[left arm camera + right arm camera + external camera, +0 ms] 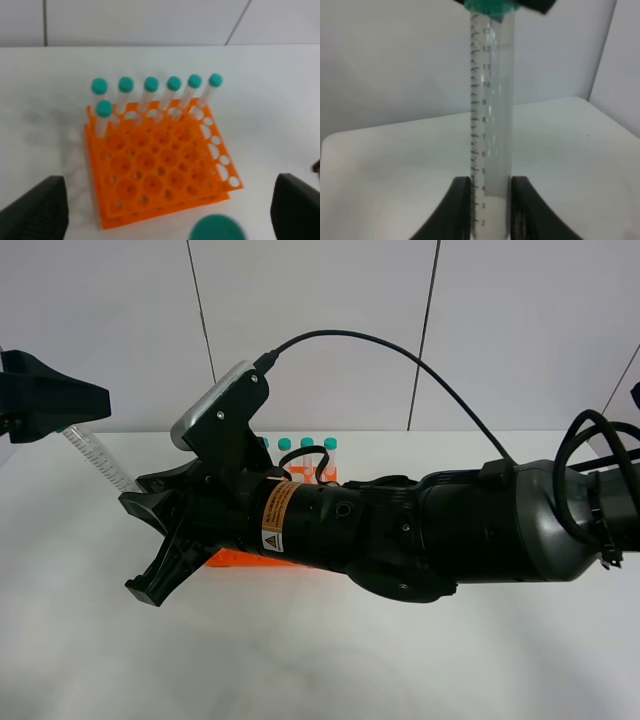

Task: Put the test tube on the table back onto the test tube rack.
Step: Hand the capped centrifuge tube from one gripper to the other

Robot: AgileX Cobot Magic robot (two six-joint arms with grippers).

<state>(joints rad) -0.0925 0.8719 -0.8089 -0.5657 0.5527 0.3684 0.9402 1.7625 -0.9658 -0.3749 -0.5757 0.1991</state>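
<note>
My right gripper (491, 189) is shut on the lower end of the test tube (492, 110), a clear graduated tube held off the table (450, 660). Its teal cap (217, 229) lies between the wide-open fingers (35, 210) of my left gripper (165, 207), which touch nothing. Below them stands the orange test tube rack (160, 165). In the exterior view the test tube (100, 455) slants from a black gripper part at the left edge to the big arm's shut gripper (135, 545). That arm covers most of the test tube rack (235, 558).
Several teal-capped tubes (150, 84) stand along the rack's far row, with one more in the second row (103, 109). Their caps (305, 443) show above the big arm. White table (280, 100) surrounds the rack, and a tiled wall stands behind.
</note>
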